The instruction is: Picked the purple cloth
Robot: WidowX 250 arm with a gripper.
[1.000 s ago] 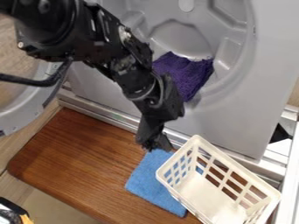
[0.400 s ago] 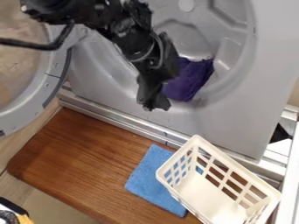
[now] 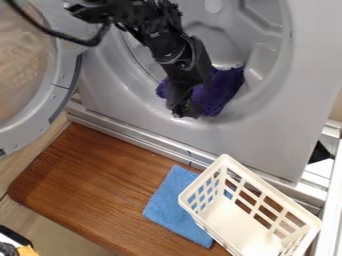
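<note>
The purple cloth (image 3: pixel 224 89) lies bunched in the lower part of the round opening of a grey front-loading machine (image 3: pixel 304 95). Its larger part spreads to the right of the black hand (image 3: pixel 186 109), and a smaller fold shows on the hand's left side. The hand points downward in front of the cloth, its lower end close to the bottom rim of the opening, and covers the middle of the cloth. Whether it is spread, pressed together or pinching the fabric, I cannot tell.

The black arm (image 3: pixel 160 42) comes in from the top edge and slants down to the right across the opening. A black cable (image 3: pixel 57 34) curves from the upper left corner up to the arm. On the left, the machine's round door (image 3: pixel 61 90) stands open, with a grey ring around a see-through pane.

Below the machine, a metal rail (image 3: pixel 130 131) runs at a slant along the near side of the machine. In front of it is a brown wooden table (image 3: pixel 93 182) with a rounded left corner. A blue cloth (image 3: pixel 170 202) lies flat on the table, partly behind the lattice side of a cream plastic basket (image 3: pixel 267 187). The basket sits at the lower right with its open top facing up. At the lower left corner, part of a black and yellow object (image 3: pixel 27 250) shows.
</note>
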